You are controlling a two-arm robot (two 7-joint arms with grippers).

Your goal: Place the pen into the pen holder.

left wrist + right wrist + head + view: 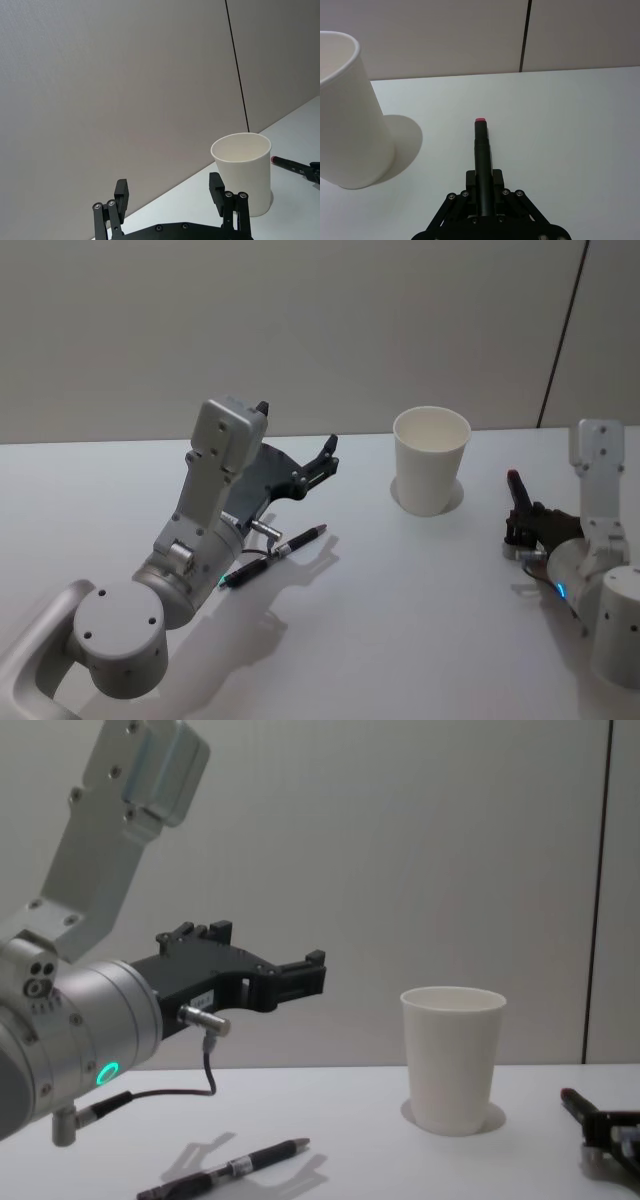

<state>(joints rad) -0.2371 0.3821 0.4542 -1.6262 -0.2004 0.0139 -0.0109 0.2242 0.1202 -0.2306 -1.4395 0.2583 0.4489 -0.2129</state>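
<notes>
Head view: the pen holder (430, 462), a white paper cup, stands upright on the white table (400, 640), between the two arms. The left gripper (328, 460) hangs raised above the table left of the cup, fingers spread wide, empty. Under that arm a loose pen (275, 555) lies flat, grey tip toward the cup, its black end meeting the arm's housing in this view. The right gripper (517, 515) sits low near the right edge, closed on a held pen (514, 485) whose red end points up and away. Left wrist view: both fingers (121, 192) are far apart with nothing between them. Beyond them stands the pen holder (242, 172); past it the held pen (290, 163) pokes out of the right gripper (315, 170). A dark vertical seam (237, 65) runs down the wall behind. Right wrist view: the right gripper (483, 176) clamps the held pen (481, 145) along its barrel, red end forward; the pen holder (345, 110) stands near, off to one side, apart from the pen. Chest view: the left gripper (312, 975) is level with a height above the cup's rim. The pen holder (452, 1055) is upright, the loose pen (235, 1167) lies on the table below the left arm, and the right gripper (600, 1125) holds the held pen (572, 1101) low, right of the cup.
</notes>
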